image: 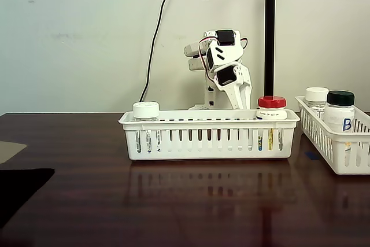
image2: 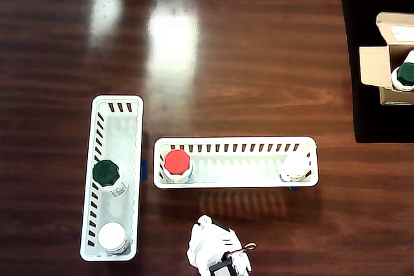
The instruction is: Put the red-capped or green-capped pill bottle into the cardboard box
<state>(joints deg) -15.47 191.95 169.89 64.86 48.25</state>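
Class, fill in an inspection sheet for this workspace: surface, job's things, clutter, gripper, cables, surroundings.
Surface: glossy dark wooden table, with a black mat at the overhead view's left edge.
Job's things: green-capped pill bottle stands inside the open cardboard box.
Clutter: two white slotted baskets holding a red-capped bottle, a "B" bottle and two white-capped bottles.
Grippers: gripper on the folded arm behind the basket; jaws unclear.
Cables: black cable down the wall.
Surroundings: pale wall, black pole.
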